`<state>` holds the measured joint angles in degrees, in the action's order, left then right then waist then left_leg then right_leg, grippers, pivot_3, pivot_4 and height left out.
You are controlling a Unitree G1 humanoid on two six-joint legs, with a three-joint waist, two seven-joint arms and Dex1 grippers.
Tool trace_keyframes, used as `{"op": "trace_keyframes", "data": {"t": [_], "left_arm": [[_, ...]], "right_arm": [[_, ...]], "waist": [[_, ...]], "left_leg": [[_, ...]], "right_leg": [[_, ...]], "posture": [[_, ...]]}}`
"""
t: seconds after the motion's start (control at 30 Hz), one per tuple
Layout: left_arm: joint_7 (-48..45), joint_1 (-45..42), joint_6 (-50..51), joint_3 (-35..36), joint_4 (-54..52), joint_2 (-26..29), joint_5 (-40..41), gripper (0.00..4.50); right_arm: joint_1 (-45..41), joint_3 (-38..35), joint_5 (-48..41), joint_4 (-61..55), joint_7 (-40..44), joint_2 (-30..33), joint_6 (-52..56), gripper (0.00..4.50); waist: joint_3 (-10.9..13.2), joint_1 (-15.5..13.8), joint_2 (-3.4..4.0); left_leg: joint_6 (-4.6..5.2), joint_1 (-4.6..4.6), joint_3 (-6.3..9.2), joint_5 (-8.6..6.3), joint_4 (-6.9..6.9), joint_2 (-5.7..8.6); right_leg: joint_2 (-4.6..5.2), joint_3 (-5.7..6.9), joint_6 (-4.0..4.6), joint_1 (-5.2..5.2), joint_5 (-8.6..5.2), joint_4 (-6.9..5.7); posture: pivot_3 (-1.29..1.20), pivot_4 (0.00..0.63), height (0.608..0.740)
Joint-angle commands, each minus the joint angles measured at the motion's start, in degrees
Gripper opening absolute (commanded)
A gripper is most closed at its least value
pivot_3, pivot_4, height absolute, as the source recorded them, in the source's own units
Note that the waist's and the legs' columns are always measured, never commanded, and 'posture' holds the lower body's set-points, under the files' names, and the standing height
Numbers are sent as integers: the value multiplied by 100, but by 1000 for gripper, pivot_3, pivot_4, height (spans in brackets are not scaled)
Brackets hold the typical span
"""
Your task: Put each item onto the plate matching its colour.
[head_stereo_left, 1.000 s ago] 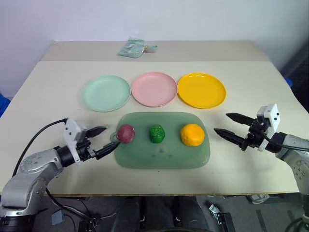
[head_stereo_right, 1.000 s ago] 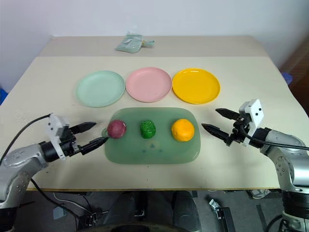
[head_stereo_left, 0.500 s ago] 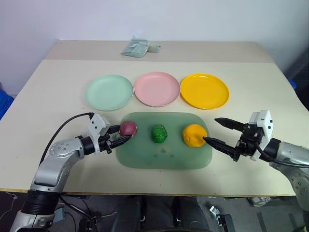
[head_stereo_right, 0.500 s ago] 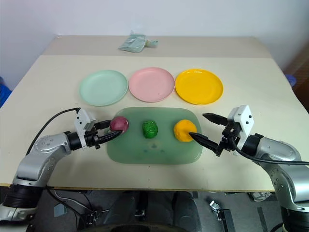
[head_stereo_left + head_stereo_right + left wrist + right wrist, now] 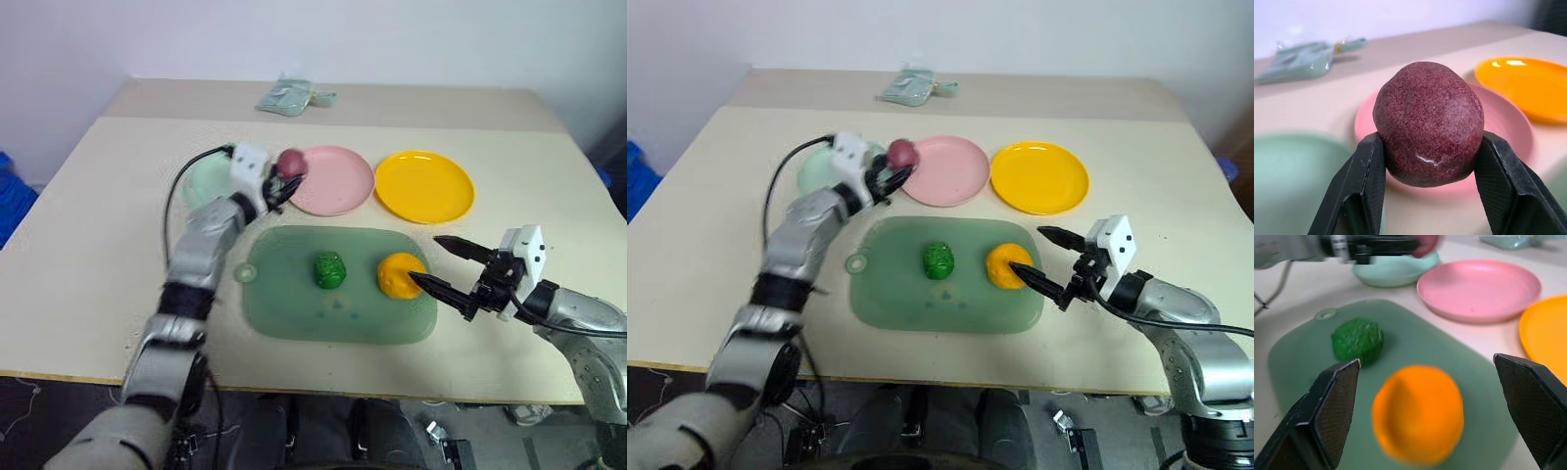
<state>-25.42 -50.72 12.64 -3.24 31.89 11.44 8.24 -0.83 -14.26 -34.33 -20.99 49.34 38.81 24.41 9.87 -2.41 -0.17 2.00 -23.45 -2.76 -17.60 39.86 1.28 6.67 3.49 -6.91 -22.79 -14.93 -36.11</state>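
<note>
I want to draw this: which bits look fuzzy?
Left wrist view: the purple ball is sharp, the plates and packet behind it fuzzy. Right wrist view: the orange ball looks soft.

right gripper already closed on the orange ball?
No: the right gripper stands wide open, its fingers either side of the orange ball, which lies on the green tray.

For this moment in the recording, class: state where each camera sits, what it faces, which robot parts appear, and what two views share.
Left and right eye views: head-mounted, looking forward and down at the table; both arms show.
Left wrist view: behind the left gripper, facing the pink plate; its fingers clamp the purple ball.
Right wrist view: behind the open right gripper, facing the orange ball on the green tray.
Shared: both wrist views show the pink plate.
</note>
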Motion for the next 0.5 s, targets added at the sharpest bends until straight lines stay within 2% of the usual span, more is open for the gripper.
{"op": "trace_keyframes", "data": {"t": [0.03,0.07,0.23,0.37,0.47,0.5], "left_arm": [[164,-693,-565,-120,1407,-247,-386,2022],[125,-854,-686,-69,1698,-321,-374,2022],[-209,-1003,-986,145,1970,-369,-232,4460],[-534,-458,-803,284,1097,-49,-82,4460],[-810,298,-415,429,-239,303,176,4460],[-1232,819,-146,463,-1142,490,577,4460]], "right_arm": [[-51,-24,115,-28,-79,-100,-264,4500],[-42,-33,117,-66,-131,-116,-262,4500],[157,-119,61,-447,-383,-141,-123,4500],[244,-123,-19,-701,-545,-141,5,4500],[184,-94,-53,-754,-618,-136,92,4500],[111,-83,-83,-719,-606,-116,125,4500]], "waist": [[0,16,-1],[0,38,0],[5,74,-5],[4,93,-5],[3,165,-3],[3,183,-1]], "left_leg": [[9,0,-2,-5,3,2],[16,-1,-6,-9,5,2],[21,-3,-14,-13,3,-1],[18,-2,-13,-12,12,-3],[14,-1,-9,-11,12,-5],[13,-1,-8,-11,10,-5]], "right_leg": [[1,0,-3,4,-2,0],[2,-2,-7,4,-1,3],[5,-5,-15,-2,3,3],[8,-7,-15,-2,3,5],[9,-8,-15,-2,2,3],[10,-8,-15,-2,2,3]], "posture": [[0,150,740],[0,150,740],[0,150,740],[0,150,740],[0,150,740],[0,150,740]]}}
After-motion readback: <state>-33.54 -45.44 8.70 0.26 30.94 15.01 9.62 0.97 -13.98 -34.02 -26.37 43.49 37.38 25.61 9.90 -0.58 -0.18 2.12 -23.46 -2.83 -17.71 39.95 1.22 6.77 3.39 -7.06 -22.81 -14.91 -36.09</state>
